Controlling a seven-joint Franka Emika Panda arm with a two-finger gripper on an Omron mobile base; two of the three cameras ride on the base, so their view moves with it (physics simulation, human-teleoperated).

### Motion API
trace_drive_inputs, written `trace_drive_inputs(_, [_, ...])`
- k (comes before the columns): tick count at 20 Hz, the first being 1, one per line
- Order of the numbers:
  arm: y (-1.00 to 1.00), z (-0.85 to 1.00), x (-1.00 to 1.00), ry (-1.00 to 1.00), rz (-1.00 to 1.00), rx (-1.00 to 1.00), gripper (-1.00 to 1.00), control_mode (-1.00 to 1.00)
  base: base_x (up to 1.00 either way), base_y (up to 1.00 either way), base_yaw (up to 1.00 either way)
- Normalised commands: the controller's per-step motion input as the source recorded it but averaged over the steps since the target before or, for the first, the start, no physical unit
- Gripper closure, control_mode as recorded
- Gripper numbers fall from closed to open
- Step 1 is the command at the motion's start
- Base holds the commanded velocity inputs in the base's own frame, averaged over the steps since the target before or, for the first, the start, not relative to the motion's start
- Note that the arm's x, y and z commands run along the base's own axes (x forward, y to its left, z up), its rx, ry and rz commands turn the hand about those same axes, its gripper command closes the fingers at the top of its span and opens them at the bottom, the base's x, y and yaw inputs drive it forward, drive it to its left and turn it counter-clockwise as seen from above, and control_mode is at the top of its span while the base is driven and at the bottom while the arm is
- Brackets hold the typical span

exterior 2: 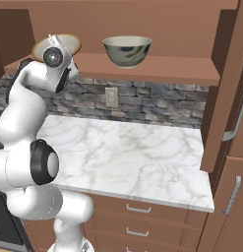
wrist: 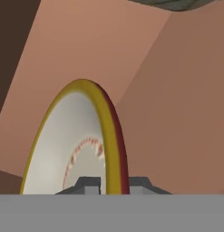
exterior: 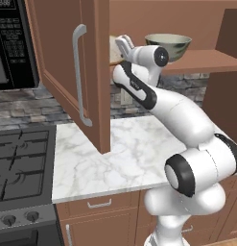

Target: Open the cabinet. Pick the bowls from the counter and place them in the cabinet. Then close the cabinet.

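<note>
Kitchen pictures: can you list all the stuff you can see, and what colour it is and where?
Brown wooden cabinet: one, doors open, above the counter.
Grey-green deep bowl: one, on the cabinet shelf.
Cream shallow bowl with tan rim: one, held at the shelf.
White marble counter: one, below the cabinet.
Black gas stove: one, left of the counter.
Black microwave: one, above the stove.
Brown drawers: several, under the counter.
Gripper: one, shut on the cream bowl's rim.

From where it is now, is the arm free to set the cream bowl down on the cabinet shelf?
Probably yes. The gripper pinches the cream bowl by its rim, already inside the open cabinet. The grey-green bowl sits apart on the shelf.
</note>
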Motion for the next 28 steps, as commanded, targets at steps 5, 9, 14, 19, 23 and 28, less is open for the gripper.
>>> trace_drive_inputs(5, [0.14,-0.18,0.37,0.0,0.0,-0.02,1.0,-1.0,0.0,0.0,0.0])
trace_drive_inputs(9, [0.15,-0.32,0.32,0.0,0.0,-0.03,1.0,-1.0,0.0,0.0,0.0])
trace_drive_inputs(14, [0.14,-0.25,0.37,0.0,0.0,-0.02,1.0,-1.0,0.0,0.0,0.0])
trace_drive_inputs(19, [0.02,-0.09,0.46,0.0,0.0,0.0,1.0,-1.0,0.0,0.0,0.0])
trace_drive_inputs(23, [0.17,-0.27,0.54,0.0,0.0,-0.03,1.0,-1.0,0.0,0.0,0.0])
trace_drive_inputs(28, [0.24,-0.4,0.43,0.0,0.0,-0.03,-1.0,-1.0,0.0,0.0,0.0])
